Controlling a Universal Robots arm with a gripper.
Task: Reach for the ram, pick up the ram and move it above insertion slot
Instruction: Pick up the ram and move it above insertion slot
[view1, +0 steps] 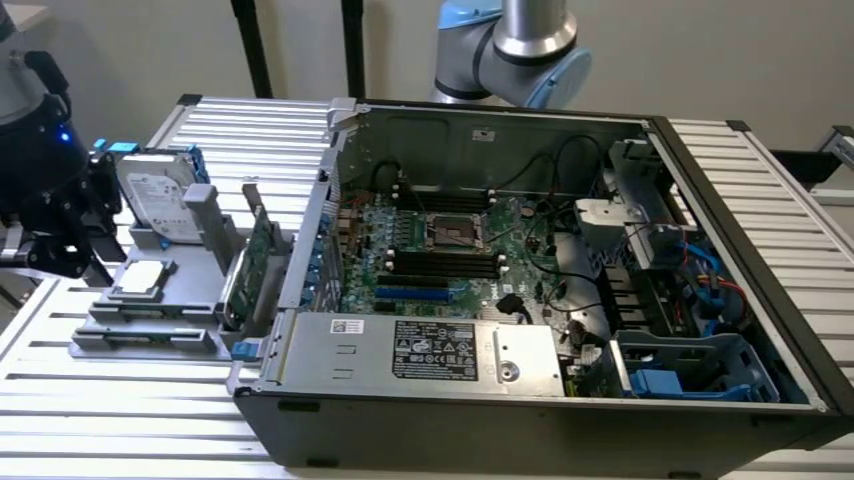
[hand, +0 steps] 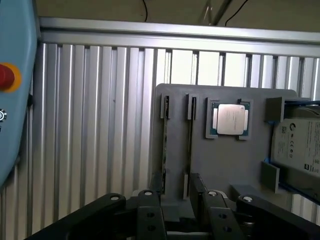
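Note:
The ram (hand: 190, 145) shows edge-on as a thin dark strip standing in a narrow slot of the grey fixture plate (hand: 235, 165). A second, similar strip (hand: 164, 150) stands in the parallel slot beside it. My gripper (hand: 182, 216) is open, and its black fingers (hand: 150, 212) straddle the near end of the ram's slot without touching it. In the exterior view my gripper (view1: 56, 245) hangs at the far left, beside the fixture (view1: 147, 335). The motherboard's black ram sockets (view1: 441, 262) lie inside the open computer case (view1: 534, 400).
On the fixture sit a silver CPU (hand: 230, 120) and a boxy hard drive (hand: 300, 145), plus a tall green expansion card (view1: 247, 270) standing on edge next to the case wall. Ribbed aluminium table (hand: 90, 125) surrounds the fixture. A blue panel with a red button (hand: 5, 77) stands close by.

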